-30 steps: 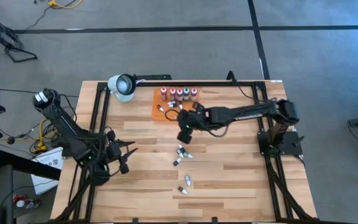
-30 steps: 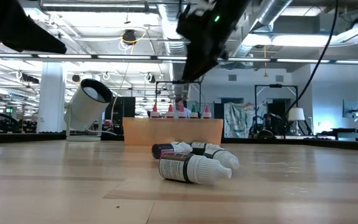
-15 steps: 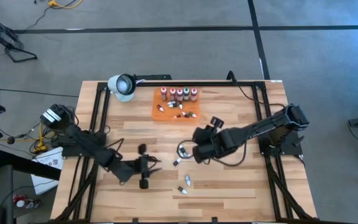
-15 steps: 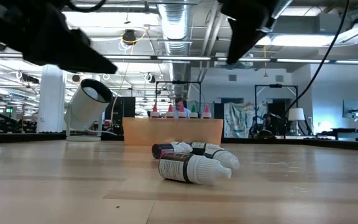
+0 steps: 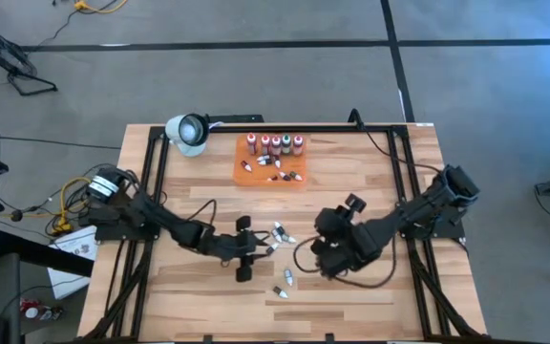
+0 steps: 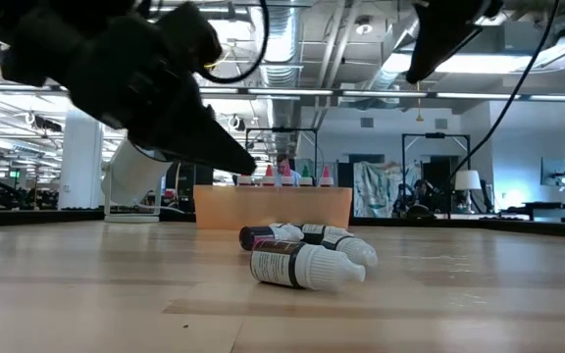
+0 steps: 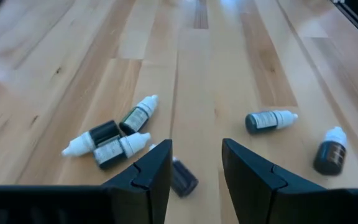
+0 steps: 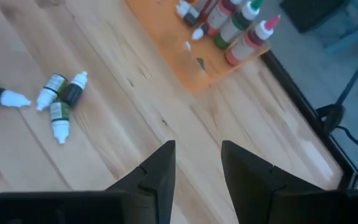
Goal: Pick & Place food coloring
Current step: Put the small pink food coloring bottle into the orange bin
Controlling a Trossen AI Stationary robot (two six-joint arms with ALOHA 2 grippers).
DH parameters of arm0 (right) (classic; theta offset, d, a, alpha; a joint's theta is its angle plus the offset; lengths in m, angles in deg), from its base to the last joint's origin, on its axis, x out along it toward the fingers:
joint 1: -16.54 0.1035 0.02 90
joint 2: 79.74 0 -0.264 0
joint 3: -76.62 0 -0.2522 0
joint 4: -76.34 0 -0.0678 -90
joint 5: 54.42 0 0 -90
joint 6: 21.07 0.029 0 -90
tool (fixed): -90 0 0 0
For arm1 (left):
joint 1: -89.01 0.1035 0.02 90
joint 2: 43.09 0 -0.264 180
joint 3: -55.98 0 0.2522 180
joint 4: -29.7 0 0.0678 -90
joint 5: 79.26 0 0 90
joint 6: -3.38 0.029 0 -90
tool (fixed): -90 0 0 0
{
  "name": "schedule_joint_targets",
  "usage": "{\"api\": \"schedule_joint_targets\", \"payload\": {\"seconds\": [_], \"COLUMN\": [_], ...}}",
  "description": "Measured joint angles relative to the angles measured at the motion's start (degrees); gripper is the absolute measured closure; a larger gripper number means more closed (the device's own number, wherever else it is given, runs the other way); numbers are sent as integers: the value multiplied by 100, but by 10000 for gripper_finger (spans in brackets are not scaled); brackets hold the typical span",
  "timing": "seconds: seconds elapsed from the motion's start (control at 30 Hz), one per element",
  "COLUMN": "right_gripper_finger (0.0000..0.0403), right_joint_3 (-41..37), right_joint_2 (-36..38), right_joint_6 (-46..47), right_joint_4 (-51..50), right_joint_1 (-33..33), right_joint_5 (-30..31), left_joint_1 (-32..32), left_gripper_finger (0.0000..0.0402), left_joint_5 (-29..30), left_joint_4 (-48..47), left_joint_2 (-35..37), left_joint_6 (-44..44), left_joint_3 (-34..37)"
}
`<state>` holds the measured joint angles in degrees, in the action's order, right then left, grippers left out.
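Loose food coloring vials point(image 5: 277, 232) lie on their sides on the desk point(image 5: 199, 306), well on the near side of the orange tray point(image 5: 267, 178); two more vials point(image 5: 285, 284) lie nearer still to the desk's front edge. In the low view the cluster point(image 6: 302, 257) shows as small dark-bodied bottles with white tapered caps. They are judged light, rigid plastic, smooth and round, hence liable to roll or squirt sideways under an off-centre pinch. The best hold is judged to be across the cylindrical body, fingers square to its long axis, not on the tapered cap.

The orange tray holds a row of upright bottles point(image 5: 275, 143) with white caps along its far edge, red, orange and green among them, and a few small vials point(image 5: 277, 170) lying flat on its floor. Part of the floor remains bare.

The left end effector point(image 5: 256, 248) hovers just beside the cluster on its left side, its fingers point(image 7: 247, 168) apart and holding nothing. The right end effector point(image 8: 196, 163) waits on the opposite side of the cluster, fingers likewise apart and empty.
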<state>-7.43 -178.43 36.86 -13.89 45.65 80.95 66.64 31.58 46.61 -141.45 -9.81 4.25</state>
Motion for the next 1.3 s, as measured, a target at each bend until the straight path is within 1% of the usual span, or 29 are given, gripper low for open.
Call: {"api": "schedule_joint_targets", "payload": {"seconds": [0.2,0.5,0.7,0.83,0.97,1.07,1.3], "right_gripper_finger": [280,280,280,280,280,280,280], "right_joint_3": [0,0,0,0,0,0,0], "right_joint_2": [0,0,0,0,0,0,0], "right_joint_6": [191,209,209,209,209,209,209], "right_joint_4": [-149,-174,-163,-157,-153,-153,-136], "right_joint_1": [357,302,301,301,301,301,301], "right_joint_5": [302,317,316,316,315,314,310], "left_joint_1": [90,90,90,90,103,126,127], "left_gripper_finger": [269,269,269,269,269,269,269], "left_joint_5": [-156,-41,359,393,540,540,538], "left_joint_4": [14,-95,-256,-341,-614,-807,-1016], "left_joint_2": [-501,-1130,-1156,-1156,-1156,-1156,-1154], "left_joint_6": [-6,-7,13,20,-210,-380,-400], "left_joint_3": [-414,-846,-897,-897,-897,-897,-897]}}
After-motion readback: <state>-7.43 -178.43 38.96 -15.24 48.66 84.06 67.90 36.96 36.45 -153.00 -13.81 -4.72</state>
